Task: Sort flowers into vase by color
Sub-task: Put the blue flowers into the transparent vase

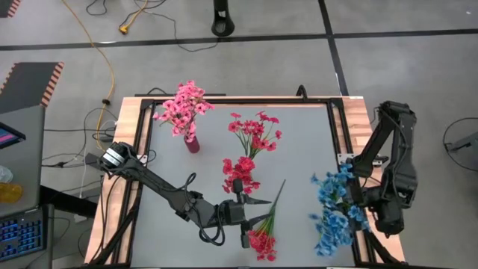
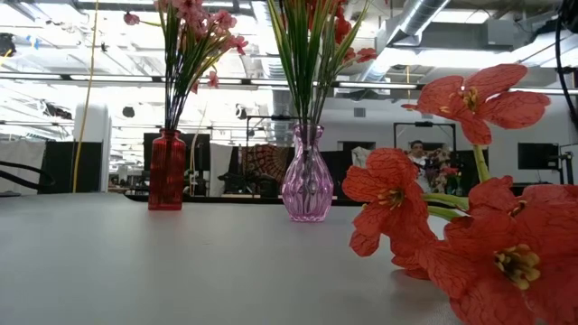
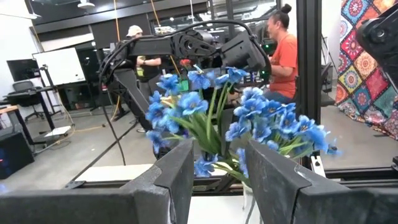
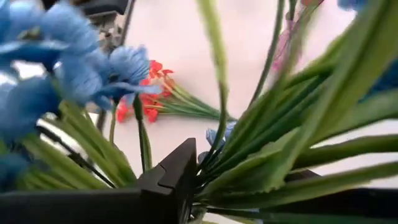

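left gripper [image 1: 258,201]: fingers apart, empty, beside the loose red sprig [image 1: 263,237] at near centre
right gripper [image 4: 205,163]: clamped on blue flowers [image 1: 334,211], near right
pink flowers [image 1: 182,107]: red vase [image 1: 192,141], far left

Two vases [image 2: 166,169] stand on the table; five flower bunches [image 1: 255,133] in all.

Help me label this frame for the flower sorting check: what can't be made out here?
- Blue flowers, high view: blossoms hide whether any vase holds them.
- Right gripper, right wrist view: green stems cover one finger; its grip is unreadable.
- Red sprig on the table, low view: cut off by the picture's right edge.
- Left gripper, open, high view: too small to tell if it touches the sprig.
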`<control>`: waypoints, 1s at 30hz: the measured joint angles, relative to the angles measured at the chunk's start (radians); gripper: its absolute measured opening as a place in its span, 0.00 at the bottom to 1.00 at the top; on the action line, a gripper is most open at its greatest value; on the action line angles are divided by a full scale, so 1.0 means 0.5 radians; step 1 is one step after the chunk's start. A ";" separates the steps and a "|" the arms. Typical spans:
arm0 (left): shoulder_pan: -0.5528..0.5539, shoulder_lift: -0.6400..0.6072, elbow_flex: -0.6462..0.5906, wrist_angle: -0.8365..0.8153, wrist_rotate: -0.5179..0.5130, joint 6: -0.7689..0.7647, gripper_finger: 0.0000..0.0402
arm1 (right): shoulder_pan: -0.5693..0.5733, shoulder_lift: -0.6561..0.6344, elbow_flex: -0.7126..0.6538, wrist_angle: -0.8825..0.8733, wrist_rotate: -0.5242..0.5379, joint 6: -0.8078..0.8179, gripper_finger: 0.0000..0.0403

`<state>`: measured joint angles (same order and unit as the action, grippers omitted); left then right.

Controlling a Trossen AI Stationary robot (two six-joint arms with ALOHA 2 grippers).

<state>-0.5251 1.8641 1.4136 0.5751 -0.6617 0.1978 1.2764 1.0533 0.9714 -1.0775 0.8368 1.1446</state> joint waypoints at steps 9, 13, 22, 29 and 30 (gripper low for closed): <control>0.000 0.000 0.000 0.000 0.000 0.001 0.33 | -0.104 0.014 -0.001 -0.105 -0.053 -0.061 0.40; 0.001 0.000 0.000 0.000 0.000 0.001 0.33 | -0.138 0.014 -0.001 -0.158 -0.114 -0.059 0.40; 0.001 0.000 0.000 0.000 0.000 0.001 0.33 | -0.136 0.007 -0.001 -0.108 -0.113 -0.055 0.40; 0.000 0.000 0.000 0.000 0.000 0.001 0.33 | -0.135 -0.057 -0.001 -0.009 -0.112 -0.056 0.40; 0.001 0.000 0.000 0.000 -0.001 0.001 0.33 | -0.135 -0.067 -0.001 -0.002 -0.112 -0.056 0.40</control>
<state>-0.5247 1.8641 1.4136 0.5751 -0.6621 0.1982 1.2087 1.0197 0.9710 -1.0783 0.7807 1.1165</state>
